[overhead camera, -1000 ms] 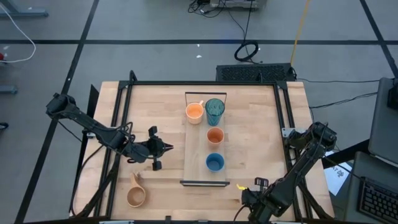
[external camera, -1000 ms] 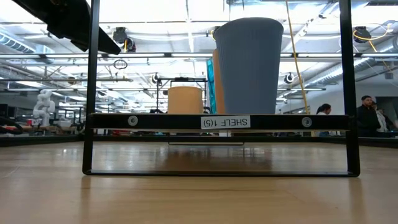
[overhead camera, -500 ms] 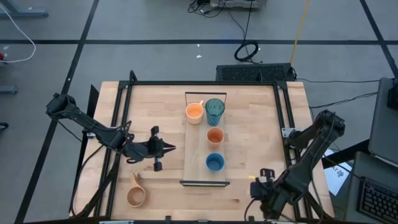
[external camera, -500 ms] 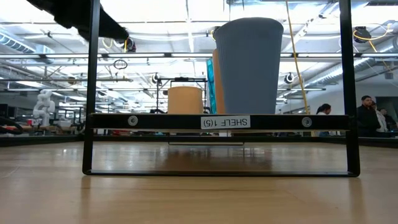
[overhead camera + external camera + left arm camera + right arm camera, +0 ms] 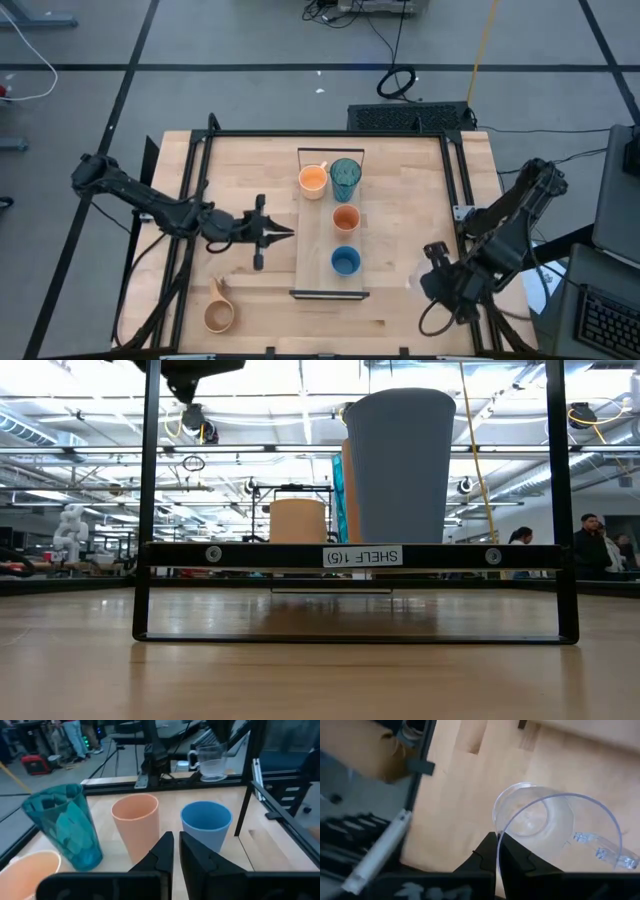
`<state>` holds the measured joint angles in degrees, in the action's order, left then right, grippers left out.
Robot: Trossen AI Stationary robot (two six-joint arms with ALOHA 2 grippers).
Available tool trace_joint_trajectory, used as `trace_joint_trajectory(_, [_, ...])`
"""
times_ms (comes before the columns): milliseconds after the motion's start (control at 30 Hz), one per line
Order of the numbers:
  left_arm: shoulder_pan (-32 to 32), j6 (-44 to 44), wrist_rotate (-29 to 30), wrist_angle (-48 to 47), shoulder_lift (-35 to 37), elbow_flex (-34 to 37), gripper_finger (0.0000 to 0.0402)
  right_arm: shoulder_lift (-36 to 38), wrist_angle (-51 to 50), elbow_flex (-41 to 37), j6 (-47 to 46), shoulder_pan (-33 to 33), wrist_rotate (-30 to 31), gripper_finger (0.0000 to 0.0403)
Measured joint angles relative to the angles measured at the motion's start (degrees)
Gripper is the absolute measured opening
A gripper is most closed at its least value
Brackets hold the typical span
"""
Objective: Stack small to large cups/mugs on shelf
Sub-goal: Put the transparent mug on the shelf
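On the pale shelf (image 5: 318, 235) stand an orange handled mug (image 5: 313, 180), a teal tumbler (image 5: 345, 178), a small orange cup (image 5: 346, 218) and a blue cup (image 5: 345, 261). A tan wooden mug (image 5: 218, 312) sits on the table near the front left. My left gripper (image 5: 283, 235) hovers just left of the shelf, shut and empty, pointing level at the cups (image 5: 135, 825). My right gripper (image 5: 432, 280), at the table's front right, is shut on a clear handled cup (image 5: 545, 820), which also shows far off in the left wrist view (image 5: 212, 762). My right gripper pinches the clear cup's rim (image 5: 498, 836), one finger inside the cup and one outside, on the side away from its handle (image 5: 600, 847). The fingers come from above, pointing steeply down. The cup hangs upright below them, lifted clear of the table.
Black frame rails (image 5: 455, 180) run along the table's sides and far edge. The shelf's black end frame (image 5: 350, 555) fills the low view, with the blue cup (image 5: 400, 465) behind it. People stand in the room beyond. Bare tabletop lies right of the shelf (image 5: 410, 210).
My right gripper has risen and drawn away from the near edge toward the right side, its wrist rolling, shut throughout. My left gripper has moved right toward the shelf, risen a little and tipped up to point nearly level.
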<state>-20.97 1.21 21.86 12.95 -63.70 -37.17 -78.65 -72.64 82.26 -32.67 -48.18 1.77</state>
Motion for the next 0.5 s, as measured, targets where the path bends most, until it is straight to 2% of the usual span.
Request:
trace_joint_trajectory(133, [4.37, -0.53, -5.41, 0.65, 0.0, -0.03, 0.0046, 2.42, -1.67, 0.0, 11.18, 2.11, 0.97, 0.0])
trace_joint_trajectory(333, [10.08, -0.43, -11.57, -2.25, 0.0, -2.56, 0.0092, 4.31, -3.99, 1.9, 25.71, 5.73, 5.07, 0.0])
trace_joint_trajectory(500, [12.77, -0.81, -12.94, -6.3, 0.0, -5.19, 0.0119, 4.3, -6.08, 6.0, 41.25, 8.59, 10.45, 0.0])
